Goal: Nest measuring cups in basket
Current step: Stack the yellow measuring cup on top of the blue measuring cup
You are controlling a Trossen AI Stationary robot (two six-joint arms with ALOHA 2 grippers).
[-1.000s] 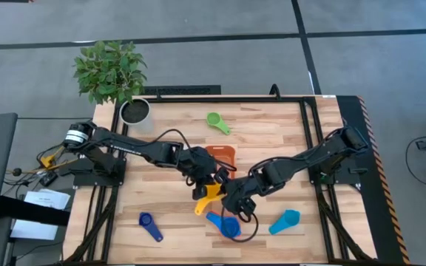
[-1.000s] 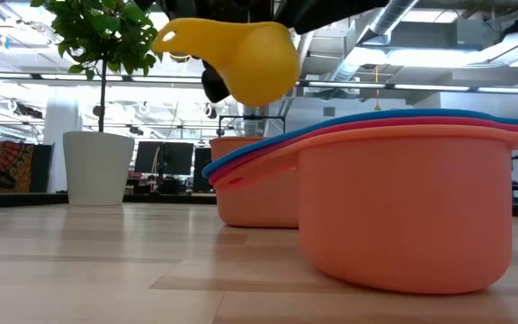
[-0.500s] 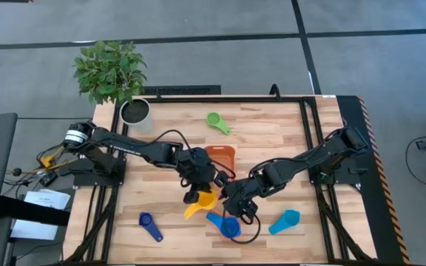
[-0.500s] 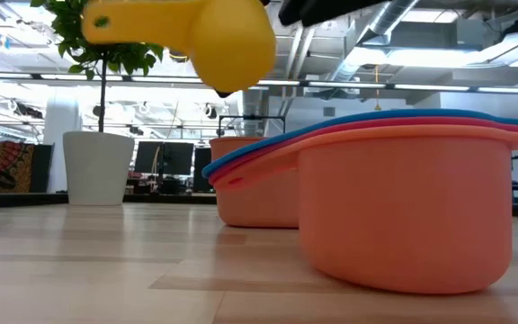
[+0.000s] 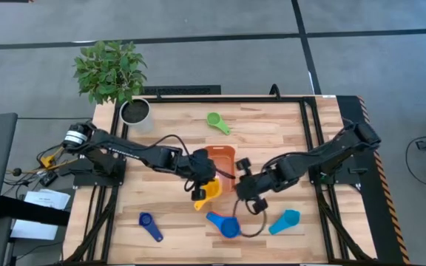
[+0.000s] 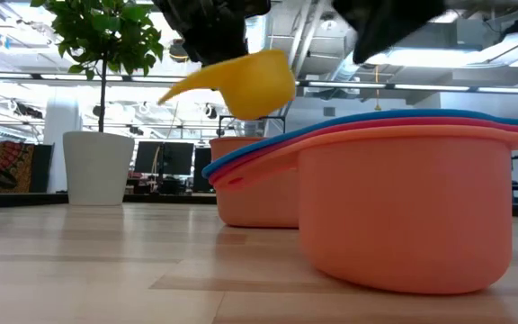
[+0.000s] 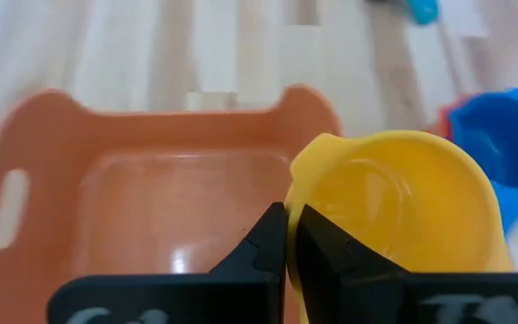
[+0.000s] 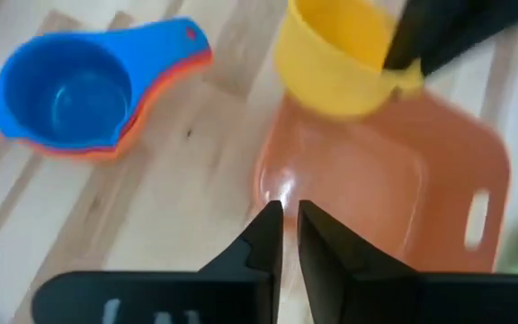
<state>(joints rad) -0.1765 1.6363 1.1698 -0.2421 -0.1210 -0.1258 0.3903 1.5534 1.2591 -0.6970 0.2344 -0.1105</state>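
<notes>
Left pincer, clamped on yellow cup, swung back to basket edge. Right pincer, fingers slightly apart, retreated from stack.

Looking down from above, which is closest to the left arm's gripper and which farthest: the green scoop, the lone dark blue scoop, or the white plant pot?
Measured from the left gripper, whose fingers hold the yellow cup beside the basket:
1. The lone dark blue cup, toward the table's front left.
2. The green cup, at the back beyond the basket.
3. The white plant pot, at the back-left corner.
</notes>
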